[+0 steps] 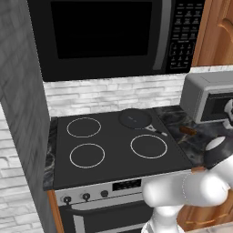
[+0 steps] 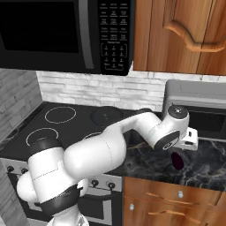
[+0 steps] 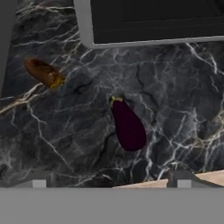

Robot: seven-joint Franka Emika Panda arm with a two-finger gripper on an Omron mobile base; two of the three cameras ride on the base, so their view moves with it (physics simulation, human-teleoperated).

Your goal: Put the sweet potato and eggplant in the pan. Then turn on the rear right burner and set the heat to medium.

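Dark marble counter beside cooktop, eggplant and sweet potato lying apart, tool spread wide

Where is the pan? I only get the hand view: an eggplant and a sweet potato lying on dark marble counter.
Observer: In the left base view, the pan sits on the rear right zone of the cooktop, to the left of that counter.
Operator: Anything in it?
Observer: No, it is empty. The sweet potato lies on the counter just past the cooktop's right edge, beyond the end of the pan's handle.
Operator: And the burner controls?
Observer: A row of knobs runs along the stove's front panel, below the cooktop.
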